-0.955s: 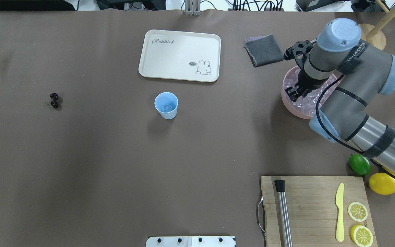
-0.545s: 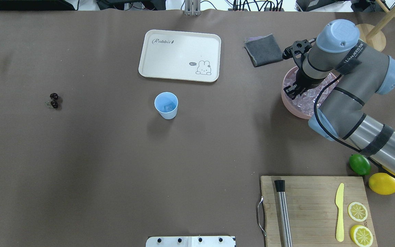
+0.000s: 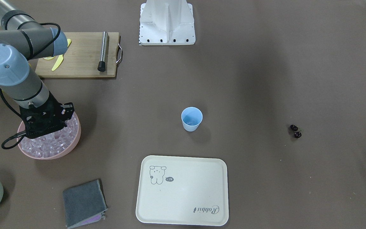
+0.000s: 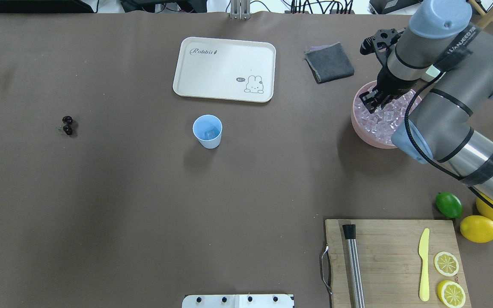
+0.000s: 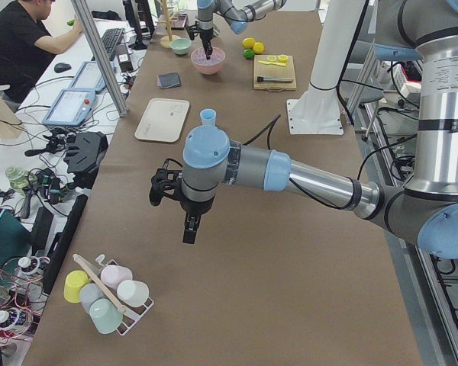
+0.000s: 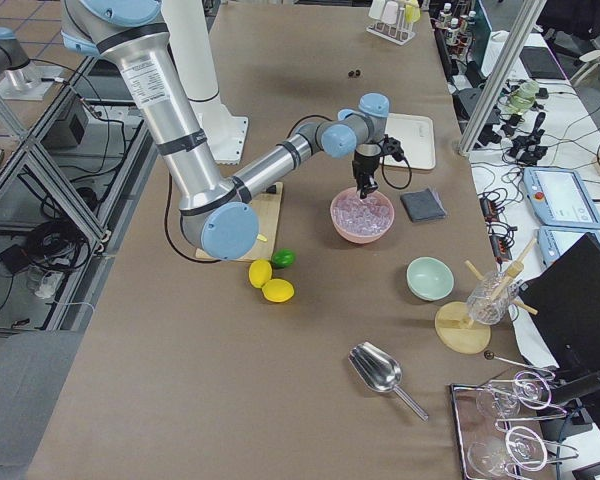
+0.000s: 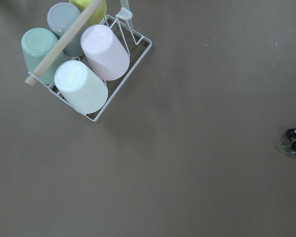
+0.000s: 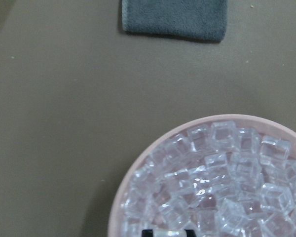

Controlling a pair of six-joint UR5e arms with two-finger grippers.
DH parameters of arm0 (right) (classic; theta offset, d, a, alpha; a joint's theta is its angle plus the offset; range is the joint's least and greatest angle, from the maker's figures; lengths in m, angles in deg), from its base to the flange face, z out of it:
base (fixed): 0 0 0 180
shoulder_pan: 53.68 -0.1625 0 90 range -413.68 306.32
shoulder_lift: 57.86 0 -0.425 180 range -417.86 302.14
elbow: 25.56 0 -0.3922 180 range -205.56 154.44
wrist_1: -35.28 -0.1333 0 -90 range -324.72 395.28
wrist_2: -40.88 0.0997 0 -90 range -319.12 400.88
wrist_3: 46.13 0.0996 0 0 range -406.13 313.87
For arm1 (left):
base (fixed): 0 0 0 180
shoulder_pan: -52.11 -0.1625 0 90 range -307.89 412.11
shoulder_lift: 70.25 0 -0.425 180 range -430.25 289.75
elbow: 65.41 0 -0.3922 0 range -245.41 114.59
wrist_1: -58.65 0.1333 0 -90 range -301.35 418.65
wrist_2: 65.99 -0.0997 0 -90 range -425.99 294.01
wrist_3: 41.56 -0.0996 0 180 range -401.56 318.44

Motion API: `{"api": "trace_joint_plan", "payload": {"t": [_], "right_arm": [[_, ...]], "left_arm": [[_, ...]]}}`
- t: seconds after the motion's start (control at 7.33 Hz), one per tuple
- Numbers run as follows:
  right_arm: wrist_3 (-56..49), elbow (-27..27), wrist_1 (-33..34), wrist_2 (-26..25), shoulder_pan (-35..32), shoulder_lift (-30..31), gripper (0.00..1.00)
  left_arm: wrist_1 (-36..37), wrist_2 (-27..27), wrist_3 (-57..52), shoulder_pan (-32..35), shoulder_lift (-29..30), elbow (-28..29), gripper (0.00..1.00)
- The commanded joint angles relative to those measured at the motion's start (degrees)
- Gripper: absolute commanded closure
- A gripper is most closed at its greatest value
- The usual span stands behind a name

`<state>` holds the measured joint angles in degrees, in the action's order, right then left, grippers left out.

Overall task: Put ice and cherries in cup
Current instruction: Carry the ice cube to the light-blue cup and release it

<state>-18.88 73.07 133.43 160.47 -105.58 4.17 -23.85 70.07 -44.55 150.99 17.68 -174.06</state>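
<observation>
The right jaws, at the end of the right arm (image 4: 443, 92), hang point-down over the pink bowl (image 4: 354, 124), just above the heap of ice (image 4: 381, 122) that fills it. In the wrist view only their dark tips show at the bottom edge, and they look clenched on one clear ice cube (image 8: 168, 233). From these jaws the light-blue cup (image 4: 207, 131) stands upright on the counter (image 4: 144, 205), well apart to the robot's left and a little nearer the robot, with a single cube (image 4: 209, 135) lying in its bottom. The cherries (image 4: 67, 125) lie farther off the same way, well beyond the cup, on bare counter. A folded gray cloth (image 4: 329, 63) lies near the right jaws, to their left and farther from the robot, and the cream rabbit tray (image 4: 224, 69) lies beyond the cloth on that side. The left jaws hang from the left arm (image 5: 244, 164), point-down above the counter and touching nothing; whether they are released or clenched cannot be told. Their wrist camera shows the cherries at its right edge and upturned cups (image 7: 106, 52) in a wire rack at its upper left.
</observation>
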Motion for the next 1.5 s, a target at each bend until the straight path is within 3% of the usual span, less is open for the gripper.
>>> {"api": "trace_joint_plan", "payload": {"t": [0.0, 0.14, 0.41, 0.68, 0.82, 1.09, 1.23, 1.36], "right_arm": [[17.8, 1.66, 8.9, -2.32, 7.02, -9.78, 0.85], [25.4, -1.74, 8.9, -5.04, 10.99, -16.17, 0.85], [42.27, -17.77, 4.53, -8.22, 16.89, -31.89, 0.85], [58.03, -29.67, -7.99, -15.5, 20.95, -37.05, 0.85], [57.39, -29.72, -8.67, -15.44, 21.05, -36.98, 0.83], [56.25, -27.8, -8.51, -15.0, 20.96, -36.37, 0.6], [55.55, -27.18, -8.24, -15.43, 20.79, -35.58, 0.01], [55.45, -25.87, -7.89, -15.26, 20.35, -34.88, 0.0]], "left_arm": [[0.06, 0.0, 0.0, 0.0, 0.14, 0.19, 0.02], [0.15, 0.0, 0.0, 0.0, 0.14, 0.37, 0.02], [0.15, 0.0, 0.09, 0.0, -0.03, 0.28, 0.02], [0.23, 0.0, 0.09, 0.0, 0.23, 0.81, 0.02], [0.32, 0.0, 0.09, -0.09, 0.14, 0.81, 0.02], [-0.03, 0.0, 0.09, 0.0, 0.23, 1.42, 0.02], [0.06, 0.0, 0.09, 0.0, 0.23, 1.08, 0.02], [-0.03, 0.0, 0.0, 0.0, 0.23, 1.07, 0.02]]}}
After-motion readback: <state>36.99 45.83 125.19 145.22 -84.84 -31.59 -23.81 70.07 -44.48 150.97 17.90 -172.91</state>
